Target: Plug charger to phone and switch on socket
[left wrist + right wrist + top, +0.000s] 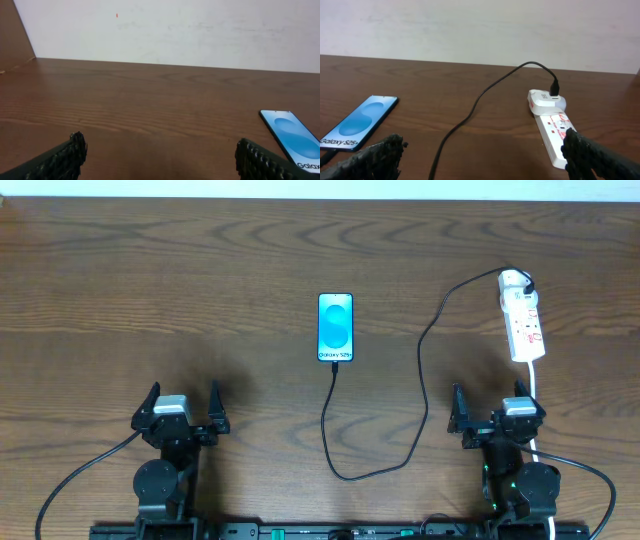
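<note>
Here, left pincer [184,394] spread wide, holding nothing, right pincer [488,396] likewise.

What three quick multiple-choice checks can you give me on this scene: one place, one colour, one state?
1. Where does the phone lie relative to the power strip?
A. Toward the left arm's side of it
B. On top of it
C. Beyond it, on the right arm's outer side

2. What colour is the charger cable?
A. White
B. Black
C. Red

3. What state are the left fingers and right fingers in?
A. Both pairs spread open, holding nothing
B. Left shut on the cable
C. Right shut on the phone

Answers:
1 A, the overhead view shows the phone mid-table and the strip in front of the right arm.
2 B, a thin black line runs from the strip to the phone's near edge.
3 A, each wrist view shows a wide empty gap.
</note>
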